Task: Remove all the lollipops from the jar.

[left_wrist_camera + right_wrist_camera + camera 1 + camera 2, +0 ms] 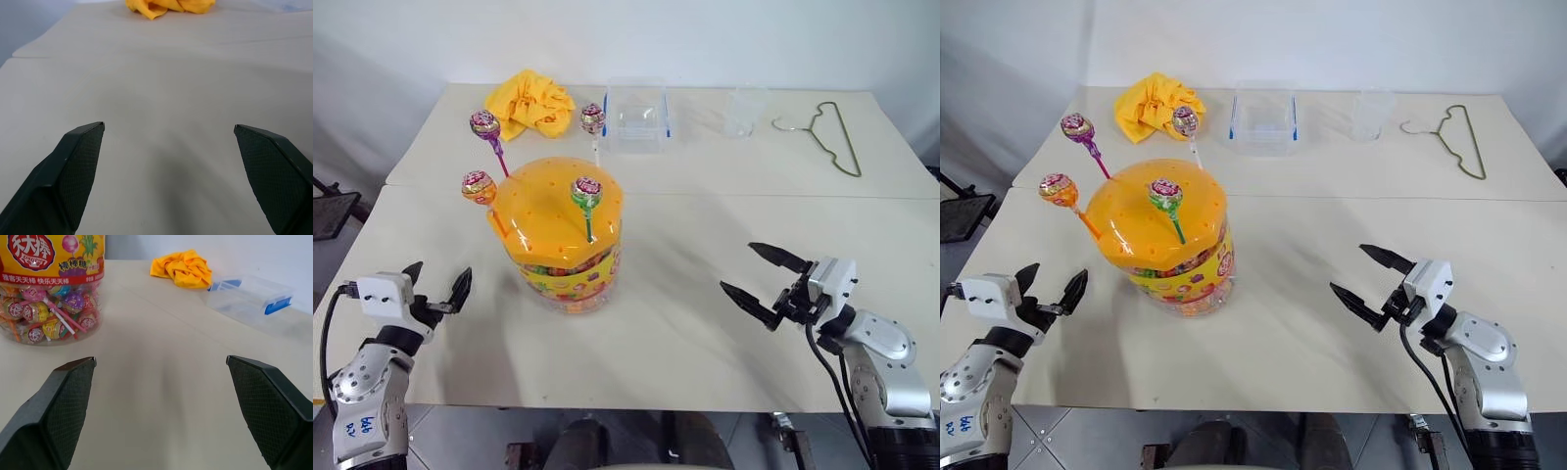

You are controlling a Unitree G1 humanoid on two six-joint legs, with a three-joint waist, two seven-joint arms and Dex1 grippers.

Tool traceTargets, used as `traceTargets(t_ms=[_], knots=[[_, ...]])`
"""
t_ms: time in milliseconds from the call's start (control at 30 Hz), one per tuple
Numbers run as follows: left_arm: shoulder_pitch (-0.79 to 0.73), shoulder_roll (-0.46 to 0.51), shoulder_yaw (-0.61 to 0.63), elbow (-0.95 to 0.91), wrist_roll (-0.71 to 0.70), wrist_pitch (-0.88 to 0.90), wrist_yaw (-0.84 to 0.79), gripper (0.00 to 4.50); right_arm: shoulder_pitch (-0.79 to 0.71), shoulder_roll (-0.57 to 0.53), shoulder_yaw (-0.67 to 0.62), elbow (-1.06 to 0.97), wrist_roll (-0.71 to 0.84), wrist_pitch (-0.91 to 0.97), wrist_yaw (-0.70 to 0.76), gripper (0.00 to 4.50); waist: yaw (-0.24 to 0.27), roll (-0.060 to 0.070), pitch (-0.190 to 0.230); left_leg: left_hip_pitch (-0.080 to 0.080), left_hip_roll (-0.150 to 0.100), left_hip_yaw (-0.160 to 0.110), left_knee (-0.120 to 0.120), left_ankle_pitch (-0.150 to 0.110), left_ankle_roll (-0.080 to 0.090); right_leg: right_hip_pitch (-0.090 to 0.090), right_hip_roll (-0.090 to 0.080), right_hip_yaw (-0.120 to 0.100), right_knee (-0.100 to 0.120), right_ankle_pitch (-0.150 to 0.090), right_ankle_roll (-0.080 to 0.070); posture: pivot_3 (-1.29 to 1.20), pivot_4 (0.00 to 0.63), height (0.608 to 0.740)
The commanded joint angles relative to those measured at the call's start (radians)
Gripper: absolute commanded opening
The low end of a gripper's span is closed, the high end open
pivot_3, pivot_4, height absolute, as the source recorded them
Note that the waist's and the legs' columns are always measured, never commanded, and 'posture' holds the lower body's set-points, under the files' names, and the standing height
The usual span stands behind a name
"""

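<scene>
The jar (566,266), a clear tub with a yellow label and a domed orange lid, stands left of the table's middle. Several lollipops stick up from holes in the lid: a purple-stick one (484,124), an orange-stick one (479,186), a green-stick one (586,192) and a white-stick one (593,118). My left gripper (440,274) hovers open and empty near the front edge, left of the jar. My right gripper (737,265) is open and empty to the jar's right, pointing toward it. The right wrist view shows the jar (54,289) full of wrapped candies.
At the back of the table lie a crumpled yellow cloth (529,103), a clear rectangular box with blue trim (636,117), a clear cup (744,110) and a wire hanger (832,137). A seam runs across the table behind the jar.
</scene>
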Motion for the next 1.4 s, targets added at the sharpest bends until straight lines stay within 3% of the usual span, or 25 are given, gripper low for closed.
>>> traceTargets(t_ms=[33, 100, 200, 333, 433, 600, 867, 1033, 1267, 1400], knots=[[0.007, 0.033, 0.010, -0.002, 0.011, -0.024, -0.023, 4.50, -0.006, -0.001, -0.005, 0.001, 0.014, -0.018, 0.018, 4.47, 0.000, 0.000, 0.000, 0.000, 0.000, 0.000, 0.000, 0.000, 0.000, 0.000, 0.000, 0.000, 0.000, 0.000, 0.000, 0.00, 0.150, 0.740], [-0.004, 0.034, 0.038, 0.009, -0.044, -0.032, -0.062, 4.50, -0.017, -0.003, 0.000, 0.011, 0.024, -0.012, 0.035, 4.47, -0.001, 0.000, 0.000, 0.000, 0.000, 0.000, 0.000, 0.000, 0.000, 0.000, 0.000, 0.000, 0.000, 0.000, 0.000, 0.00, 0.150, 0.740], [0.030, 0.108, 0.122, -0.027, -0.241, 0.025, -0.272, 4.50, -0.075, -0.015, -0.029, -0.022, 0.123, 0.081, 0.036, 4.47, -0.006, 0.000, 0.000, 0.000, 0.000, 0.000, 0.000, 0.000, 0.000, 0.000, 0.000, 0.000, 0.000, 0.000, 0.000, 0.00, 0.150, 0.740], [0.094, 0.251, 0.227, -0.030, -0.366, 0.123, -0.447, 4.50, -0.124, -0.063, -0.065, -0.090, 0.234, 0.169, 0.076, 4.47, -0.007, 0.001, 0.001, -0.001, 0.005, -0.001, 0.001, -0.002, -0.003, -0.001, 0.001, 0.000, 0.000, -0.002, -0.003, 0.00, 0.150, 0.740], [0.209, 0.386, 0.395, -0.034, -0.533, 0.312, -0.613, 4.50, -0.159, -0.120, -0.151, -0.164, 0.386, 0.237, 0.118, 4.47, -0.006, 0.002, 0.002, -0.001, 0.006, -0.002, 0.001, -0.002, -0.004, -0.001, 0.001, -0.001, 0.000, -0.003, -0.005, 0.00, 0.150, 0.740], [0.298, 0.469, 0.536, 0.032, -0.606, 0.424, -0.760, 4.50, -0.159, -0.155, -0.198, -0.287, 0.536, 0.321, 0.136, 4.47, -0.001, 0.002, 0.002, 0.000, 0.006, -0.003, 0.000, -0.004, -0.002, 0.002, 0.001, -0.002, -0.007, -0.003, -0.005, 0.00, 0.150, 0.740], [0.140, 0.459, 0.379, -0.137, -0.658, 0.454, -0.778, 4.50, -0.121, -0.146, -0.174, -0.358, 0.515, 0.272, 0.278, 4.47, 0.005, 0.002, 0.002, 0.000, 0.006, -0.005, 0.000, -0.004, -0.002, 0.003, 0.000, -0.003, -0.007, -0.002, -0.005, 0.00, 0.150, 0.740], [-0.071, 0.456, 0.206, -0.301, -0.741, 0.490, -0.690, 4.50, -0.101, -0.140, -0.185, -0.378, 0.508, 0.259, 0.278, 4.47, -0.002, 0.002, 0.002, -0.001, 0.006, -0.005, 0.000, -0.004, -0.003, 0.002, 0.001, -0.002, -0.004, -0.002, -0.005, 0.00, 0.150, 0.740], [-0.229, 0.415, 0.076, -0.317, -0.746, 0.503, -0.608, 4.50, -0.106, -0.119, -0.142, -0.427, 0.498, 0.259, 0.241, 4.47, -0.011, 0.004, 0.003, -0.001, 0.006, -0.002, 0.000, -0.004, -0.003, 0.001, 0.003, -0.001, -0.002, -0.002, -0.005, 0.00, 0.150, 0.740], [-0.269, 0.396, 0.042, -0.310, -0.745, 0.509, -0.599, 3.66, -0.113, -0.107, -0.126, -0.430, 0.482, 0.254, 0.221, 4.50, -0.003, 0.004, 0.003, -0.001, 0.006, -0.002, 0.004, -0.004, -0.003, 0.001, 0.003, -0.001, 0.000, -0.002, -0.005, 0.00, 0.150, 0.740]])
